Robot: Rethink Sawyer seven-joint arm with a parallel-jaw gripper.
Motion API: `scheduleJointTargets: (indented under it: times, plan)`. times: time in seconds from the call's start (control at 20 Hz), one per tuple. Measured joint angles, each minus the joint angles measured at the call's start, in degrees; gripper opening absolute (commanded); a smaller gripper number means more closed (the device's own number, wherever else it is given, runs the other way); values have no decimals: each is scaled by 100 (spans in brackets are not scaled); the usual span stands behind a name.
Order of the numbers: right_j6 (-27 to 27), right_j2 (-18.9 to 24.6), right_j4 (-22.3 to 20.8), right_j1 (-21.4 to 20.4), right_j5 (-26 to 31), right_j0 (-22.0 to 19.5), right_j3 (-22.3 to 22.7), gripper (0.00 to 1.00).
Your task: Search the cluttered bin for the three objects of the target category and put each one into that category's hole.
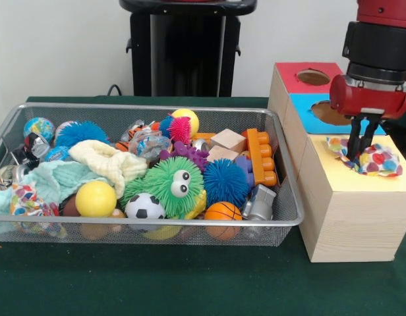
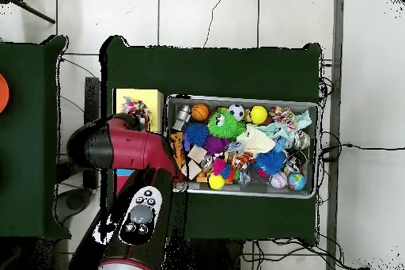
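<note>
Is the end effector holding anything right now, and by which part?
It cannot be told: the end effector reaches the spotted cloth at the yellow hole, but a hold isn't visible.

1. I'm looking at a robotics lab or test cell, not a home: a red and black arm (image 2: 119,152) fills the lower left of the overhead view.
2. A green-covered table (image 1: 190,289) carries a staged setup: a wire mesh bin (image 1: 285,197) crammed with toys, beside a wooden box (image 1: 351,217) with coloured top panels and cut holes.
3. The floor (image 2: 206,13) is pale tile, with loose cables (image 2: 336,148) trailing at the right.
4. Plain white wall (image 1: 58,46) fills the upper left of the front view.
</note>
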Motion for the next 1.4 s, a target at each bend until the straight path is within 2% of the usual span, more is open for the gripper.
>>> scheduleJointTargets:
  times: [0.4,0.9,1.3,1.35,1.4]
  plan:
    - [1,32,57,-19,-689,10,145,0]
    - [1,-253,261,-61,-693,337,147,0]
    - [1,-309,433,-62,-691,347,147,0]
    - [1,-309,453,-63,-694,316,145,100]
    - [1,-310,455,-63,-694,313,145,100]
